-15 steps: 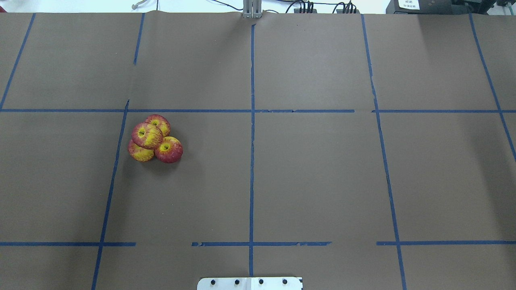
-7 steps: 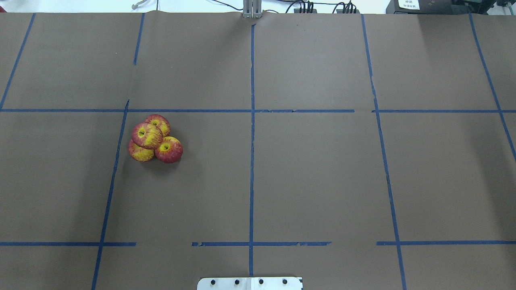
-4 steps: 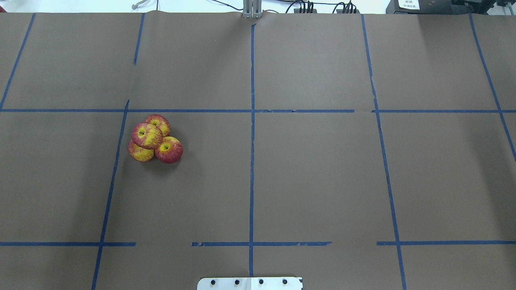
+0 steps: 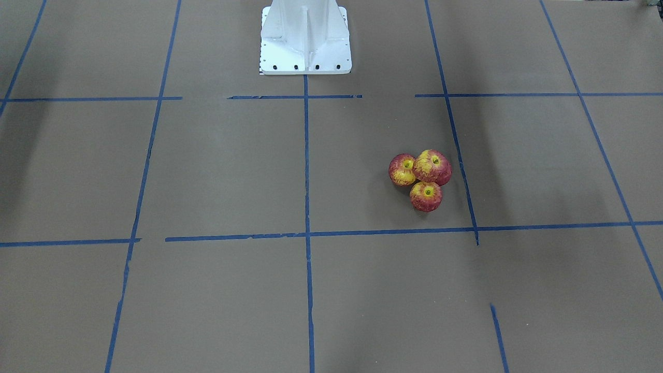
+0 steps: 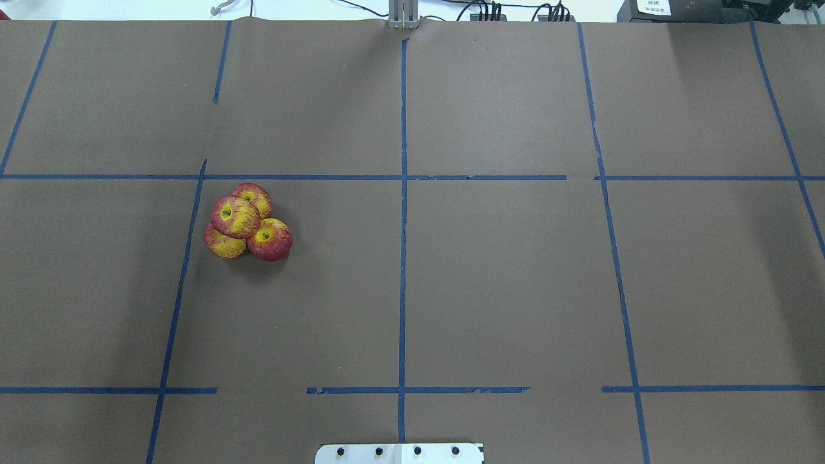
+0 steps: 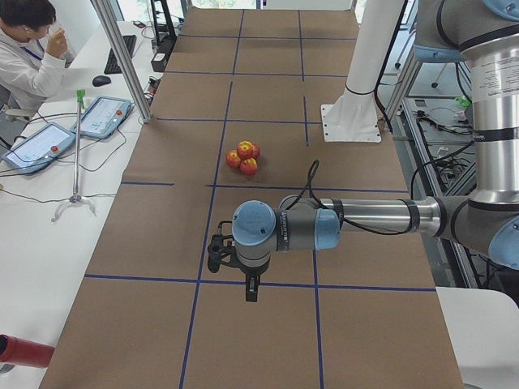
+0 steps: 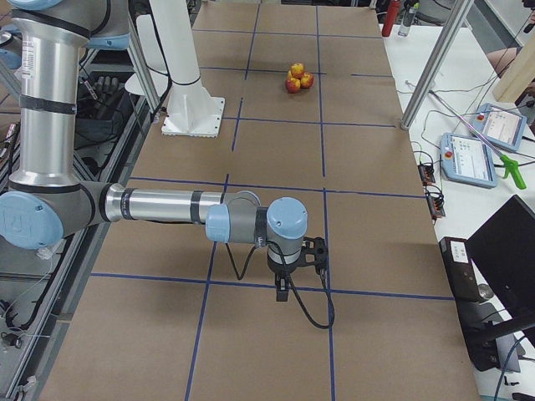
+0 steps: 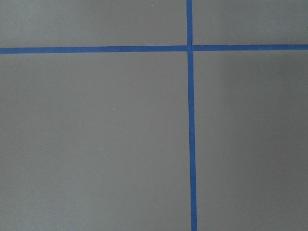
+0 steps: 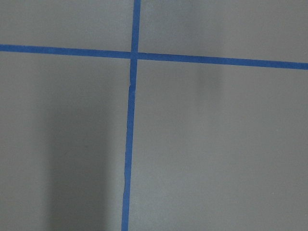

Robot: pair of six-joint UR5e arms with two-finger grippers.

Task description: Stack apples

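judging small round red-yellow toy apples [image 5: 247, 221] light, roll-prone; grip across sides; can't tell left gripper [image 6: 217, 255], right gripper [image 7: 318, 255] spread.

The table [image 5: 515, 290] is covered with brown paper [image 5: 309, 103] marked into a grid by blue tape [image 5: 403, 258]. A white pedestal [image 4: 305, 39] stands at the robot-side edge, on the centre line. On the robot's left half, three apples [image 5: 269, 239] lie touching in a cluster just beside a tape line and carry a fourth.
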